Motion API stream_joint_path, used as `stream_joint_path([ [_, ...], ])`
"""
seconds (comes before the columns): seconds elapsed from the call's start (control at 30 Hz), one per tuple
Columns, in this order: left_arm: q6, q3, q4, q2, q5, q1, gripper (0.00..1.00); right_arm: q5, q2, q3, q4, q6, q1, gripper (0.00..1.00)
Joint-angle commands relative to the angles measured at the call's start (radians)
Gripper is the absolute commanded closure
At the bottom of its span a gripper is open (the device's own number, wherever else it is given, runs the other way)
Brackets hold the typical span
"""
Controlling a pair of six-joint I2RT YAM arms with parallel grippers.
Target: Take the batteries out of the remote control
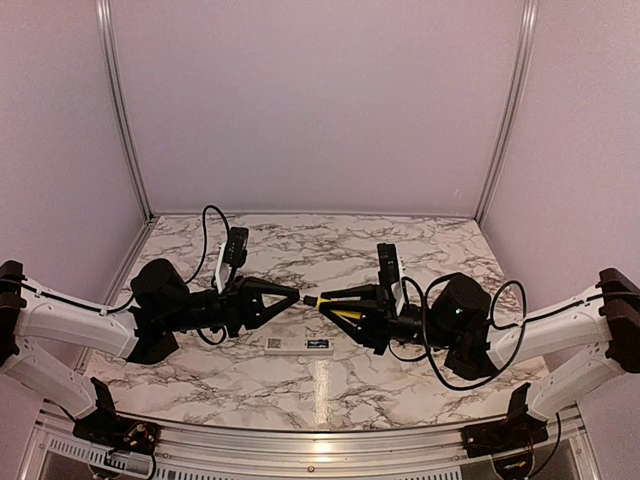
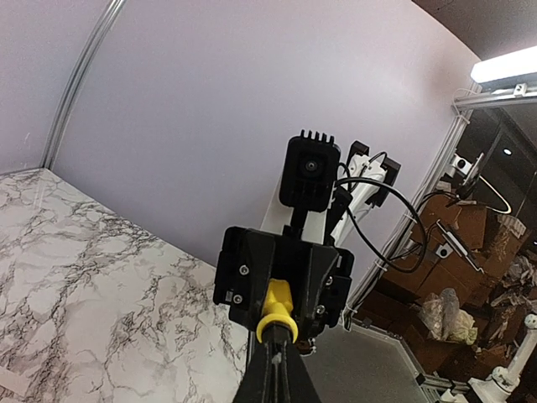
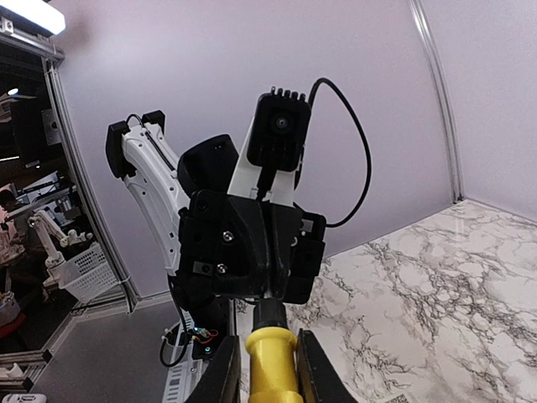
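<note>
The remote control, a slim white bar with a small dark square label, lies on the marble table just below both grippers. No batteries are in view. My right gripper is closing on the yellow handle of a screwdriver, held in the air above the remote. My left gripper faces it tip to tip and is shut on the screwdriver's thin front end. In the left wrist view my closed left gripper meets the yellow handle. In the right wrist view the right gripper flanks the handle.
The two arms meet at the middle of the table, above its front half. Pale walls with metal corner rails close the back and sides. A metal rail runs along the near edge.
</note>
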Motion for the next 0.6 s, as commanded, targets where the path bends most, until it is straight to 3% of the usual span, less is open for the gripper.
stream_joint_path([
  [0.0,0.021,0.000,-0.034,-0.014,-0.014,-0.002,1.00,-0.019,-0.006,0.041,-0.036,-0.017,0.004,0.80],
  [0.27,0.027,-0.002,-0.038,-0.017,-0.019,-0.002,1.00,-0.033,-0.004,0.055,-0.072,-0.019,0.003,0.84],
  [0.47,0.030,-0.003,-0.042,-0.017,-0.021,-0.002,1.00,-0.042,-0.001,0.063,-0.086,-0.017,0.004,0.99],
  [0.57,0.033,-0.002,-0.051,-0.020,-0.024,-0.002,1.00,-0.043,0.002,0.063,-0.093,-0.015,0.004,1.00],
])
